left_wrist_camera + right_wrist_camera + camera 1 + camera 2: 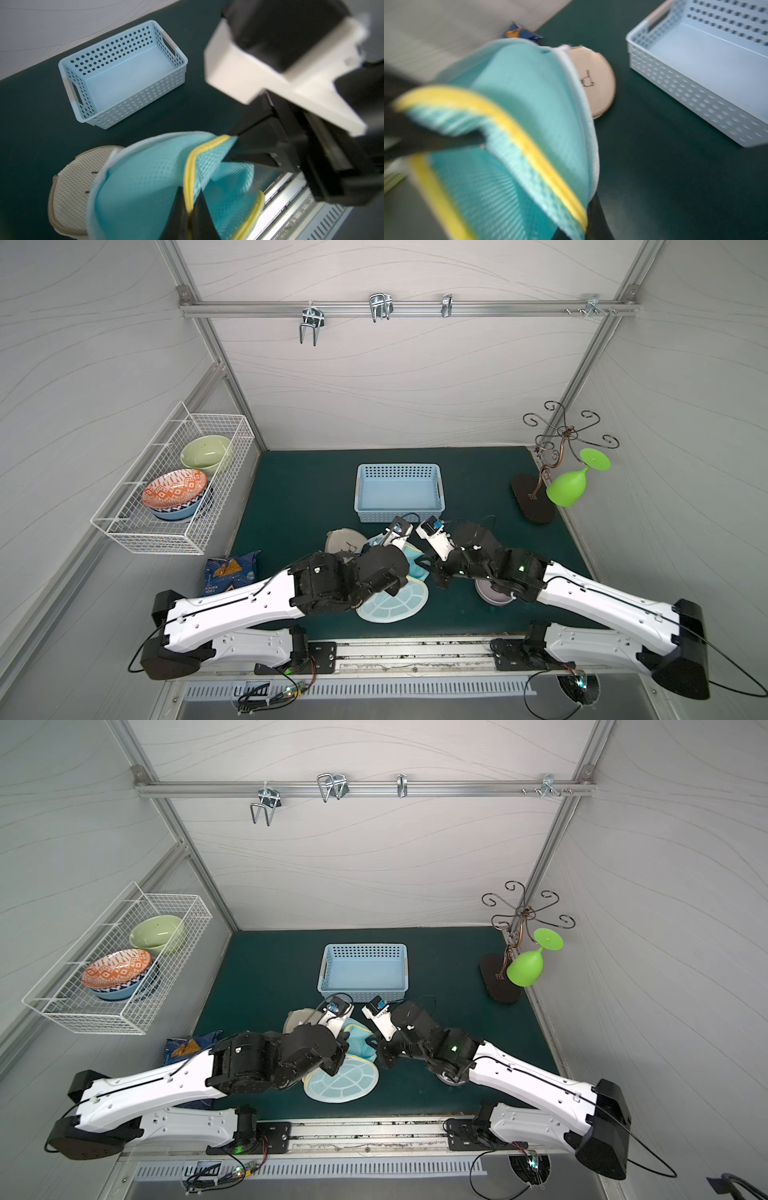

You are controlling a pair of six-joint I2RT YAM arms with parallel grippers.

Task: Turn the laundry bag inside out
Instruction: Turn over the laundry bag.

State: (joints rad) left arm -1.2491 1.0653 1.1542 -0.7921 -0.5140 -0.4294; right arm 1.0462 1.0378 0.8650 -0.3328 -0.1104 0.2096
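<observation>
Two end effectors (190, 203) (230, 148) pinch one teal bag (145, 176).

Blue basket (399, 515) mid-table; chip bag (228, 572), green goblet (566, 488) aside.

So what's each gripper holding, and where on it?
Both hold the laundry bag. The left gripper and right gripper are each shut on its yellow rim, at separate spots along the opening.

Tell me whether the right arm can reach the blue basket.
Probably yes: the blue basket sits just beyond the right gripper, nothing between. But that gripper is shut on the laundry bag, so it must let go first.
</observation>
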